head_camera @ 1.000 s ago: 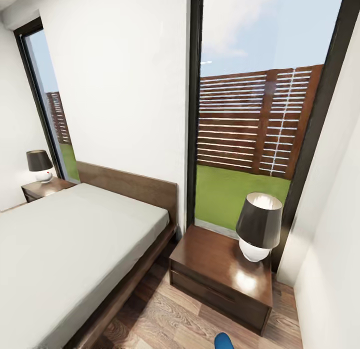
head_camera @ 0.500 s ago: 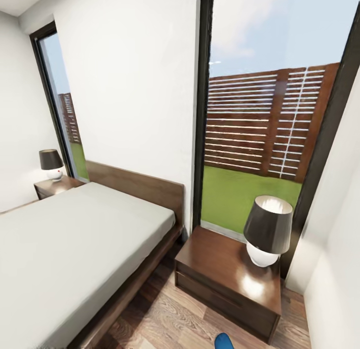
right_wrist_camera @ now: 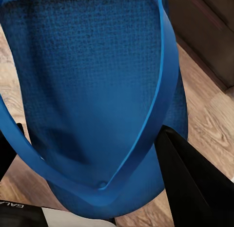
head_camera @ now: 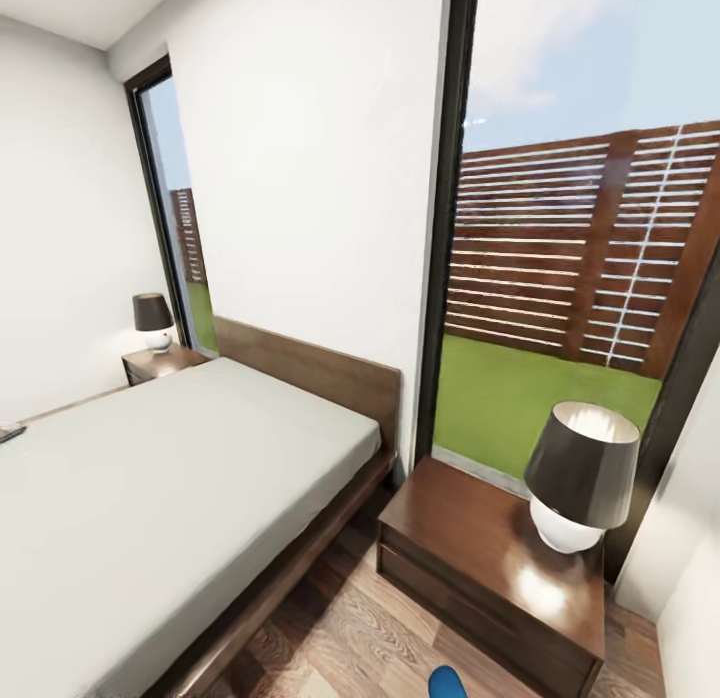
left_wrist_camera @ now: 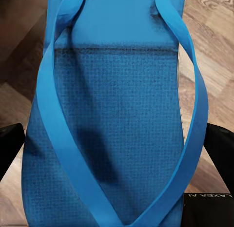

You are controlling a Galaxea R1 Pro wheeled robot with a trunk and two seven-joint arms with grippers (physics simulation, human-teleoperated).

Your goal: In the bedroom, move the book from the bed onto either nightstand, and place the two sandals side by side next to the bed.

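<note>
- Sandals first: each wrist camera looks straight down onto a bright blue flip-flop, so it looks like the robot is carrying one per arm.
- Left gripper has its black fingers on either side of the left-hand sandal, closed against the sole edges as far as I can tell, strap side facing the camera.
- Right gripper is the same deal: dark fingers pinch the right-hand sandal near its toe-post end, with wood floor behind it.
- From the head camera, a blue tip pokes up below the near nightstand, on the floor side of the bed.
- Handling guess: these look like light, bendy foam. Thin straps will flop, so gripping across the sole is the sane choice. The textured top should give decent friction.
- Book, I think, is the small flat sliver at the far edge of the bed, way over from the near nightstand. Too tiny to be sure.
- Near nightstand has a lamp on it, and there's bare top on the side toward the bed, so a thin paperback should fit there.
- Far nightstand sits beyond the bed by the other window, also with a lamp.
- Nothing is set down yet. Floor strip between the bed and the near nightstand looks like the obvious drop spot for the pair.
</note>
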